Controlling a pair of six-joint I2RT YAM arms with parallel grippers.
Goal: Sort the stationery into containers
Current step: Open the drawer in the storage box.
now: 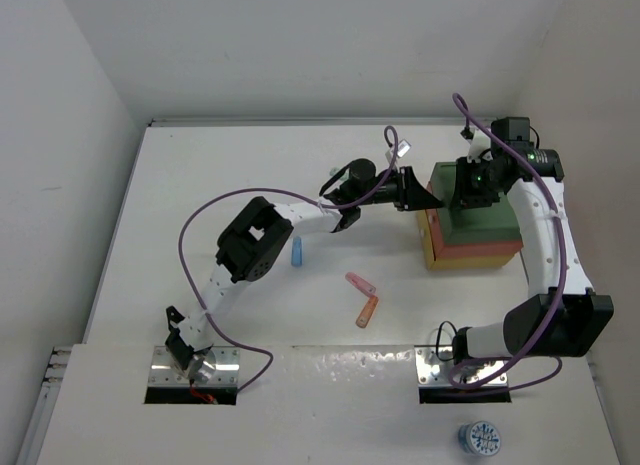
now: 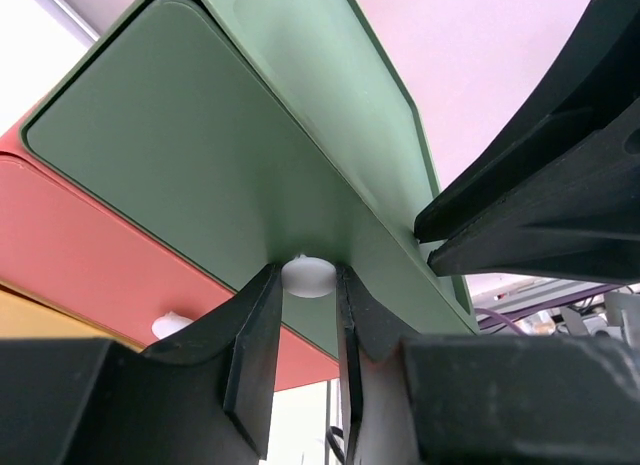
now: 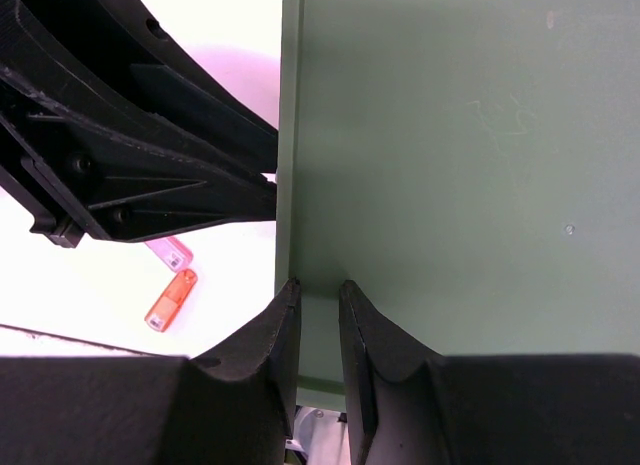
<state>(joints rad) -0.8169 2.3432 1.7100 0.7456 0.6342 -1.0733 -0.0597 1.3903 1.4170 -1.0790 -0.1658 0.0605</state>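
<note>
The containers stand stacked at the right: green tray [image 1: 483,223] [image 2: 200,165] [image 3: 450,165] on top, red-orange tray [image 1: 470,250] [image 2: 90,245] under it, yellow tray [image 1: 470,262] [image 2: 40,320] lowest. My left gripper [image 1: 415,192] [image 2: 306,280] is at the stack's left face, shut on the green tray's white knob [image 2: 308,275]. My right gripper [image 1: 472,190] [image 3: 317,285] rests its tips on the green tray's top near the edge, jaws slightly apart, nothing between them. Loose stationery lies on the table: a blue marker [image 1: 296,251], a pink marker [image 1: 360,283] [image 3: 168,252] and an orange marker [image 1: 367,311] [image 3: 170,299].
The red-orange tray has its own white knob [image 2: 172,325]. A round blue-and-white object [image 1: 480,440] sits on the near ledge at the right. Purple cables loop over both arms. White walls close the table at the back and on both sides.
</note>
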